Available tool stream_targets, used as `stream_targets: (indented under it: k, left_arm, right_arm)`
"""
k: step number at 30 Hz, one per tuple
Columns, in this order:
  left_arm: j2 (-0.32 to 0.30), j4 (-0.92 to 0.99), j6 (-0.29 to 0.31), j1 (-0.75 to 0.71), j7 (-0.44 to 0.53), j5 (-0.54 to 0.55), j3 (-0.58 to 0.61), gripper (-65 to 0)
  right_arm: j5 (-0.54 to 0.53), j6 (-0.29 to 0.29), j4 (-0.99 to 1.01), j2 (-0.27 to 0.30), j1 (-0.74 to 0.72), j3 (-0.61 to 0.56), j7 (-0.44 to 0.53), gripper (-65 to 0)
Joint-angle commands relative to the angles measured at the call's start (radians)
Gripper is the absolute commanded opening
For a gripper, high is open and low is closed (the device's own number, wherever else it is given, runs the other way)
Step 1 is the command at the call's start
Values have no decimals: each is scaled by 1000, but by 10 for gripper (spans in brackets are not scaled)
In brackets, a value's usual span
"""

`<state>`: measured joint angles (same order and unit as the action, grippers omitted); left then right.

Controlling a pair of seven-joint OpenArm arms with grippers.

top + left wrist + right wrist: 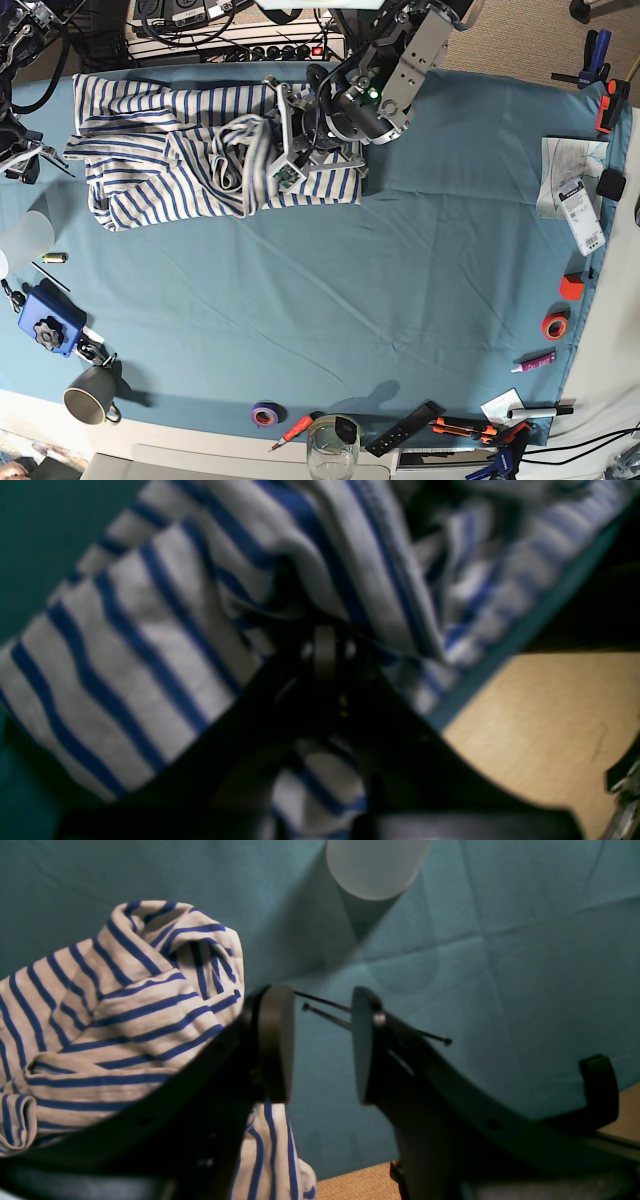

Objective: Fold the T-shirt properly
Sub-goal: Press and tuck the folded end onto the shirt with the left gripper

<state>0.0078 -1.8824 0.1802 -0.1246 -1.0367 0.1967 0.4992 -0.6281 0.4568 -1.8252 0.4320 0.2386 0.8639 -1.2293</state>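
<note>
The folding is at an early stage, as far as I can judge. The T-shirt [200, 150] lies crumpled near the far edge of the table, in a long heap with many creases, and no clean fold is visible on it. It must probably be spread flat first; the sleeves and the body are left to fold after that.

The left gripper [325, 652] is raised over the shirt, near its right end in the base view. In the left wrist view striped fabric bunches around the fingertips and the jaws look pressed together on it (the picture is blurred, so I say this with some caution). The right gripper [320, 1045] has its two round pads apart with nothing between them; it hangs over the teal cloth [400, 280] just beside the left end of the shirt.

The teal cloth covers almost the whole table and shows some shallow folds. Along the edges of it lie many small things: a grey mug [90, 395], a clear glass [332, 445], a roll of purple tape [265, 412], a blue box [50, 320], and some tools and papers on the right. Beyond the table there are cables and a wooden floor [550, 715].
</note>
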Motion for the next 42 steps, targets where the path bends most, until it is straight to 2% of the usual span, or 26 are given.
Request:
stream_targets:
  k: [1,3,5,9,14,16,24,26,28,31,36,40,42]
  left_arm:
    - [20,-29,5,8,19,21,3,-650]
    - [39,-32,9,8,16,45,3,-650]
    - [59,-32,61,8,16,69,7,-650]
    - [76,-27,68,9,49,36,65,-650]
    - [76,-11,6,19,74,-91,135,-650]
    - [76,-11,-14,29,89,-100,138,-650]
    - [95,-8,-11,42,103,-99,142,-650]
    - [95,-5,-16,43,121,-151,142,-650]
    - [95,-5,-63,48,155,-221,137,-650]
    - [94,-5,-87,67,122,-266,122,-650]
    - [94,23,-83,63,109,-259,105,-650]
    - [95,97,-24,52,98,-140,108,-650]
    - [95,138,-19,53,92,-106,128,-650]
  right_arm:
    - [-8,-2,-13,25,-4,8,26,-452]
    - [-8,-2,-13,25,-4,8,26,-452]
    - [-8,-2,-13,25,-4,8,26,-452]
    - [-7,-2,-13,25,-4,8,26,-452]
    - [-7,-2,-13,25,-4,8,25,-452]
    - [-7,-2,-13,25,-4,8,24,-452]
    - [-7,-2,-13,25,-3,8,21,-452]
    - [-7,-2,-13,26,-4,8,21,-452]
    - [-7,-2,-13,26,-4,8,21,-452]
    - [-7,-2,-13,25,-3,8,19,-452]
    - [-7,-2,-13,26,-3,8,19,-452]
    - [-7,-2,-13,26,-4,8,19,-452]
    - [-7,-2,-13,26,-4,8,20,-452]
